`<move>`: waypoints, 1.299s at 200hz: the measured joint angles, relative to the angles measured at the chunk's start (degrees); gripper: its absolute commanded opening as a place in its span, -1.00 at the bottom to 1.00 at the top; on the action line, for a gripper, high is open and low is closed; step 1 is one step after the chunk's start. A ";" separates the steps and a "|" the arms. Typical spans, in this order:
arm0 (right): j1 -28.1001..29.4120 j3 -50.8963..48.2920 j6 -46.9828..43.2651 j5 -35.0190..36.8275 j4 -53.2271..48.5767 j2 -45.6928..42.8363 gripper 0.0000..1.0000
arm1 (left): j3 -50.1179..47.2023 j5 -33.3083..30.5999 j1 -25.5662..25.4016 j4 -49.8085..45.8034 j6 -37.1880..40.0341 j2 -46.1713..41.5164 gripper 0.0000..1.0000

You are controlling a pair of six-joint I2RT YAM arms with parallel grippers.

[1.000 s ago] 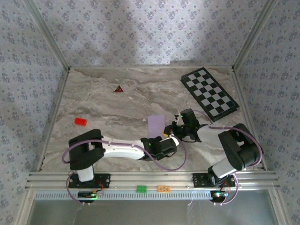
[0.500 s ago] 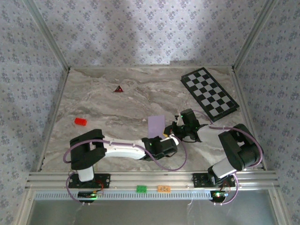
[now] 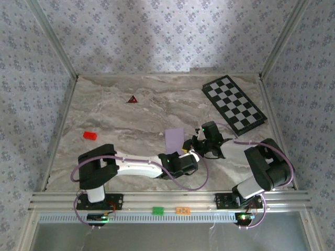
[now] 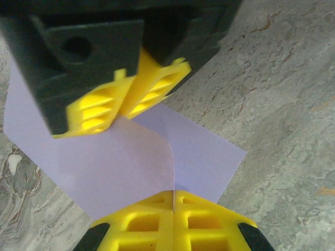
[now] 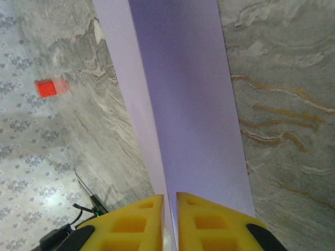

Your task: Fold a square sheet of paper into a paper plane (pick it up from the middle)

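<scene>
The square sheet of paper (image 3: 174, 138) is pale lilac and folded over on itself, lying near the table's middle with its near-right end lifted. My left gripper (image 3: 185, 153) is shut on that end; in the left wrist view the yellow fingertips (image 4: 172, 194) pinch the paper (image 4: 131, 162) where a curled flap rises. My right gripper (image 3: 194, 145) meets it from the right, and its yellow fingers (image 4: 125, 99) are opening around the same sheet. In the right wrist view the paper (image 5: 183, 94) runs away as a long folded strip, its edge loose between the right gripper's parted fingers.
A black-and-white checkered board (image 3: 234, 104) lies at the back right. A small dark red triangle (image 3: 132, 99) sits at the back, left of centre. A red block (image 3: 90, 135) lies at the left, also seen from the right wrist as the red block (image 5: 49, 87). Patterned walls enclose the table.
</scene>
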 measured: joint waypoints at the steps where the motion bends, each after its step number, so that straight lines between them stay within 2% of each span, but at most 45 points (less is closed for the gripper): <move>1: -0.02 0.00 -0.04 0.00 -0.02 -0.04 -0.35 | 0.00 0.00 0.00 0.00 0.00 0.00 -1.00; 30: -1.29 -0.02 -1.55 1.99 -4.20 -3.48 -0.06 | -0.04 2.84 1.20 0.15 -1.53 -0.13 -1.00; 73: -6.69 0.00 -5.27 10.25 -18.60 -14.08 0.02 | -0.13 10.62 6.36 -0.22 -6.49 -1.81 -1.00; 102: -9.44 -1.97 -6.67 15.54 -23.26 -22.64 0.10 | -2.10 18.12 10.60 0.98 -10.38 -4.79 -1.00; 135: -10.21 -6.03 -7.61 19.58 -24.65 -31.21 0.11 | -3.74 27.52 15.56 3.28 -14.67 -6.25 -1.00; 182: -10.27 -7.67 -8.59 20.57 -24.79 -33.29 0.10 | -4.07 36.13 18.82 6.54 -19.85 -6.25 -1.00; 260: -10.73 -11.10 -7.06 18.53 -20.65 -34.88 -0.10 | -5.16 40.54 19.50 13.90 -30.71 -5.92 -1.00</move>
